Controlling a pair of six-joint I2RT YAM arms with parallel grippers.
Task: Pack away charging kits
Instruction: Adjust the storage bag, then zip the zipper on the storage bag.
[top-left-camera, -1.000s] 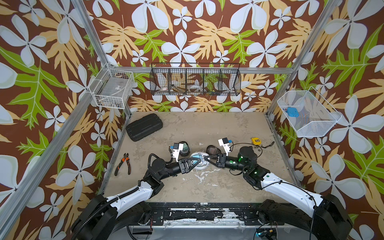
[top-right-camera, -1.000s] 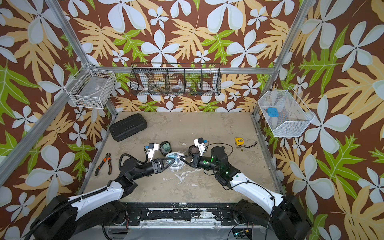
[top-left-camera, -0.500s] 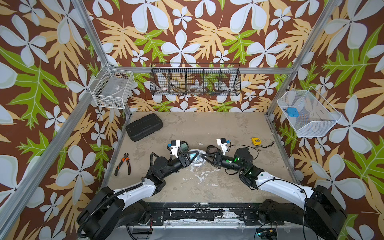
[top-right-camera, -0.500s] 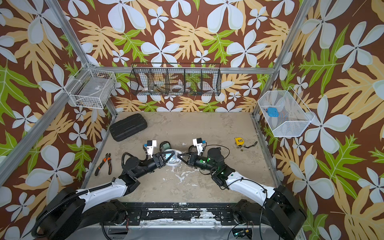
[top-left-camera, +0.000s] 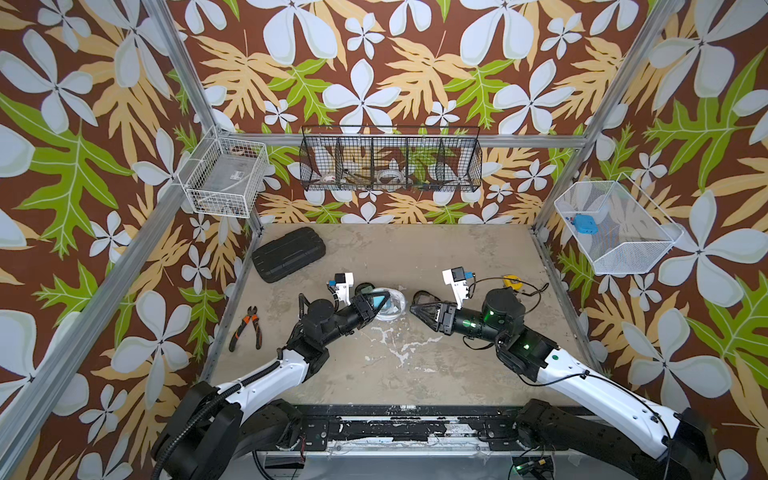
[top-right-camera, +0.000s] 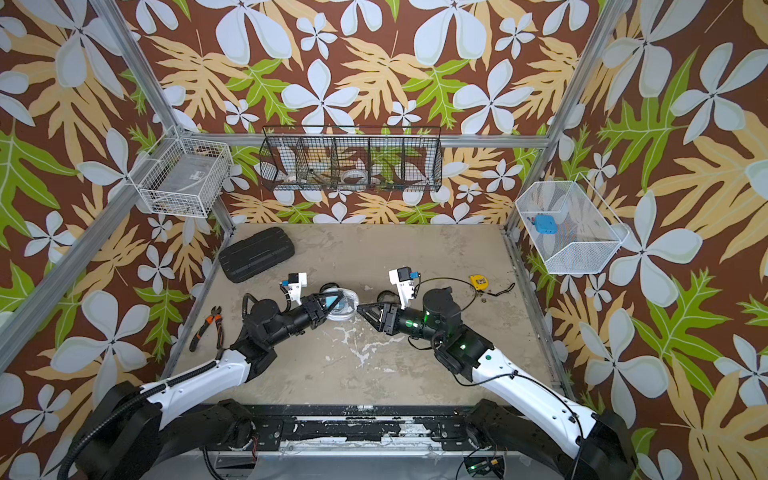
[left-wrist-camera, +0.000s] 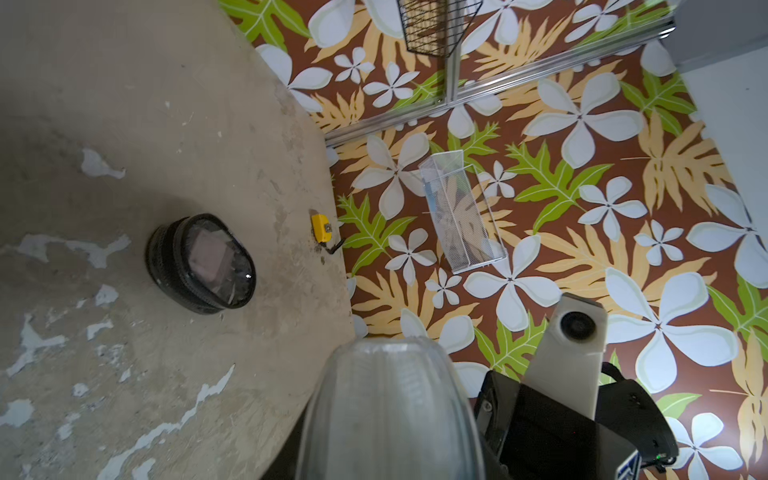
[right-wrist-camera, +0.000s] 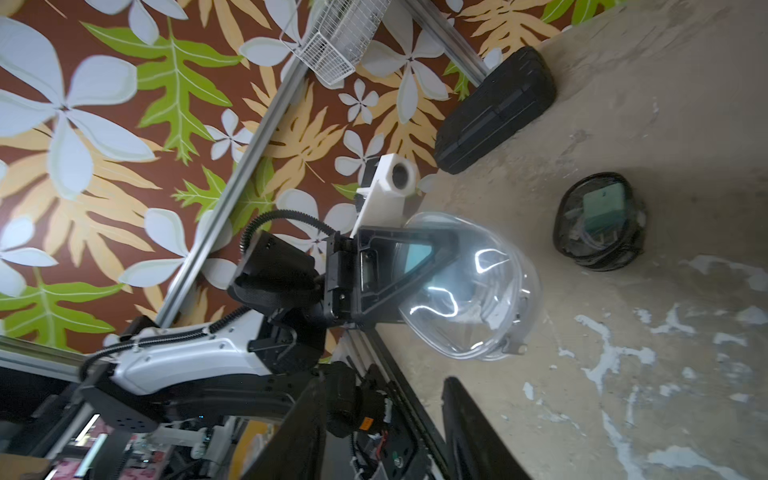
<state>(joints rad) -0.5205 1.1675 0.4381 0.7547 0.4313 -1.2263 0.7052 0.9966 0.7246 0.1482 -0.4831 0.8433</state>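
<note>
while it hangs in the left gripper (top-left-camera: 385, 296), held kit: an oval clear-plastic pouch with a clear rim (right-wrist-camera: 478, 291), tilted over the middle of the surface (top-left-camera: 415, 374); whether its low edge touches, i cannot tell.
contents: a teal square plug block (right-wrist-camera: 417, 257) and a coiled white cable (right-wrist-camera: 496, 309) show through the wall.
left gripper: closed on the pouch's end nearest its own arm, one triangular finger flat on the dome.
right gripper (top-left-camera: 415, 309): fingers apart, nothing between them, tip just beside the pouch at its 3 o'clock, not touching.
handling: likely light; walls soft, glossy and slick, apt to dent and slip; loose contents may shift.
where to hold: the rim seam looks stiffest, better than the bulging dome.
other kits: a black-rimmed clear pouch with a mint green block (right-wrist-camera: 598, 222) lies at the held one's 10 o'clock; a black-rimmed clear pouch with a dusty pink block (left-wrist-camera: 199, 264) lies at its 2 o'clock.
in the way: those two pouches crowd a move toward 12 o'clock; the right gripper blocks 3 o'clock.
further off: large black ribbed hard case (top-left-camera: 289, 253) at 10 o'clock, orange-handled pliers (top-left-camera: 245, 334) at 9 o'clock, small yellow tape measure (top-left-camera: 510, 281) at 2 o'clock, all well apart.
walls: black wire basket (top-left-camera: 465, 166) at 12 o'clock, white wire basket (top-left-camera: 220, 203) at 10 o'clock, white mesh basket (top-left-camera: 623, 253) at 2 o'clock holding a bright blue plastic gadget (top-left-camera: 584, 224).
</note>
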